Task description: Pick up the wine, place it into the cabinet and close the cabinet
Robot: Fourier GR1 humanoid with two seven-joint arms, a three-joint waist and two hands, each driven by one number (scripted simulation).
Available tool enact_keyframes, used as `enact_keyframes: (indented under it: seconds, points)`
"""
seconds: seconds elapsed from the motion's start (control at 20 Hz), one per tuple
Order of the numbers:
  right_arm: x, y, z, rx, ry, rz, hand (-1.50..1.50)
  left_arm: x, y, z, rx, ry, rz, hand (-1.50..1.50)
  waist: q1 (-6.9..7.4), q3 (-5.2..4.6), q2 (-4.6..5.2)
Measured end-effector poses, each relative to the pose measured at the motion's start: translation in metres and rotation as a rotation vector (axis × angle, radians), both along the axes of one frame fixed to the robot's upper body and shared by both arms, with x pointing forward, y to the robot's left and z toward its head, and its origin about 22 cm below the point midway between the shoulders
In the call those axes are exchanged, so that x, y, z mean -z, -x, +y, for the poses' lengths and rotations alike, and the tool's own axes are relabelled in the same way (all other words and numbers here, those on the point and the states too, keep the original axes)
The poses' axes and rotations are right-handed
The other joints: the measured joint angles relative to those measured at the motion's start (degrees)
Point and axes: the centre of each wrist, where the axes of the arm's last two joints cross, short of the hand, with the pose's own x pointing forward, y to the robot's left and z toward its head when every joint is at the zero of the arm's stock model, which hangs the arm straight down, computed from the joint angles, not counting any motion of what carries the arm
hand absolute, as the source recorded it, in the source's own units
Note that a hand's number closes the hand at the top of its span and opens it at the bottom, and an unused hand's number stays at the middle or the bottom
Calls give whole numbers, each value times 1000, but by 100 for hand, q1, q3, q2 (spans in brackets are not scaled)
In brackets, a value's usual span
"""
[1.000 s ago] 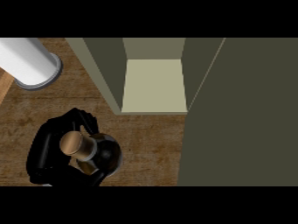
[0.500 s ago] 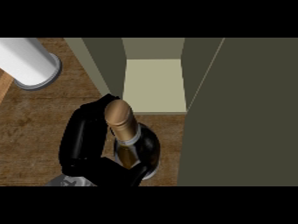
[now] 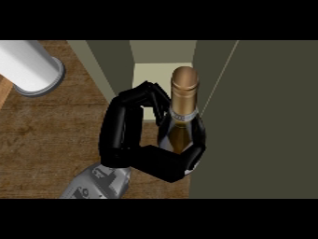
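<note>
At cabinet (image 3: 162, 70) mouth, hand (image 3: 162, 161) seemingly grips wine (image 3: 183, 105).

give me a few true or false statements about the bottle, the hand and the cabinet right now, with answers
1. A hand has its fingers curled round the wine bottle. True.
2. The bottle lies flat on the counter. False: it is held up off the counter, its gold-foil top pointing toward the cabinet opening.
3. The cabinet is shut. False: it is open, with a pale inner surface showing and the door swung out at the view's right.
4. A white cylinder shows at the upper left. True.
5. Two hands are in view. False: only one shows.
</note>
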Motion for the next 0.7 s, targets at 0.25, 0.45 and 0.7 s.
enact_keyframes:
  seconds: [0.25,0.45,0.7]
  points:
    - [-3,1,2,-8,5,15,-150,-3,-13,-9,-30,-20,-6,150,2,-1,-2]
    - [-6,-1,-1,5,10,-2,-150,-4,-23,-17,-54,-43,-12,150,3,-1,1]
    - [-7,-1,-3,8,27,0,-150,9,-25,-20,-72,-27,-1,150,2,-2,3]
